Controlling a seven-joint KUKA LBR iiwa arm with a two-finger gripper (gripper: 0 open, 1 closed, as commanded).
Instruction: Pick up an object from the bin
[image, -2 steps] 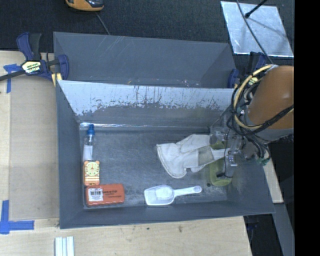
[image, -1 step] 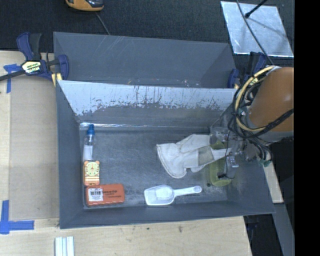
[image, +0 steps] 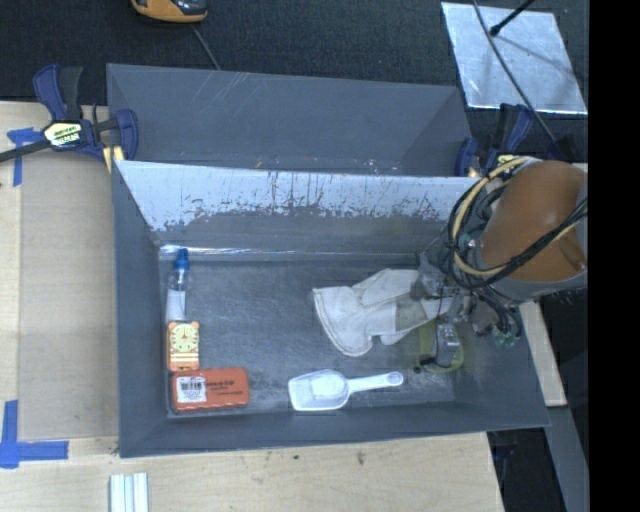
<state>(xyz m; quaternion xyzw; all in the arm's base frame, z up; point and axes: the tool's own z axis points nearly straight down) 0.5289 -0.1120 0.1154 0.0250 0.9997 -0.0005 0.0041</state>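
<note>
Glove (image: 362, 312): a crumpled white one, lying on the floor of the bin (image: 300, 130) right of centre. Its fingers reach toward the right wall. The pincer (image: 446, 352) hangs low at that right end, just beside the glove's right edge and just past the handle tip of a white scoop (image: 322, 389) that lies along the near wall. Dark wrist hardware and cables hide the working end, so I cannot tell whether the pincer is open or closed, or whether it has hold of anything. Whether it touches the glove is also unclear. The arm's orange cover (image: 535, 225) sits above the bin's right rim.

Well apart, at the left end, a small bottle (image: 178, 285) with a blue cap lies against the wall, with an orange box (image: 210, 389) in the near-left corner.

In my judgement the step in hand is the grasp itself. The pincer is down at floor level next to the glove, and the glove rests flat in the bin with no part raised, so nothing looks picked yet.

The next move calls for a firm pinch on a fold of the fabric and then a straight lift clear of the rim. The glove is limp and will drape and swing, and a thin pinch may slip. The scoop handle is close enough to be nudged or caught along with it.
</note>
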